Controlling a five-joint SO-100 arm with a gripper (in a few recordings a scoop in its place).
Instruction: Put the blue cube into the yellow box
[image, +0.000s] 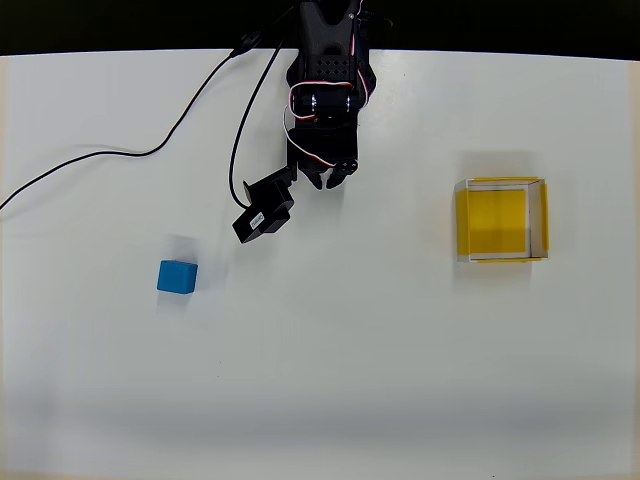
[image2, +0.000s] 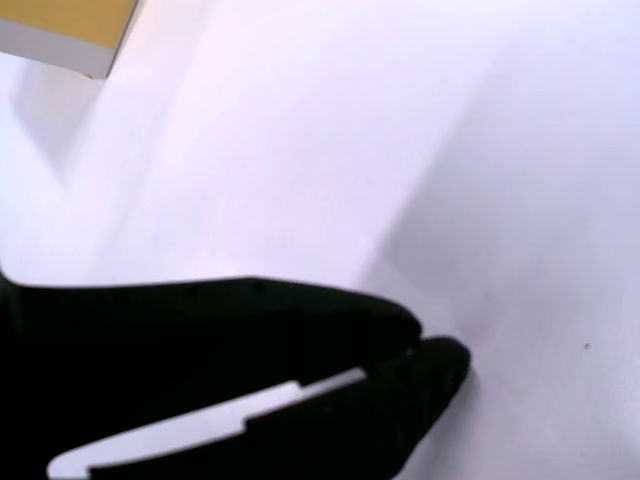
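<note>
We're looking down on a broad white worktop (image: 330, 380), bare across most of its near half, with a dark strip beyond its far edge. The black arm (image: 325, 80) reaches in over the middle of that far edge, red and white wires looped across it and a black cable (image: 150, 150) trailing off from it toward the worktop's left edge. A small black camera block (image: 263, 212) hangs off the arm's left side in the overhead view.

Over to the right side of the worktop, we see the yellow box (image: 501, 220), a shallow square tray with a bright yellow floor and thin pale walls, sitting about midway between the far and near edges. Its corner peeks into the top left of the wrist view (image2: 70, 25).

The gripper (image: 330, 178) hangs near the far edge, well apart from both items; in the wrist view (image2: 425, 350) we see its black fingers pressed together at the tips, gripping nothing.

Smallest of all, the blue cube (image: 177, 276) rests flat on the left half of the worktop, well apart from the box and untouched.
</note>
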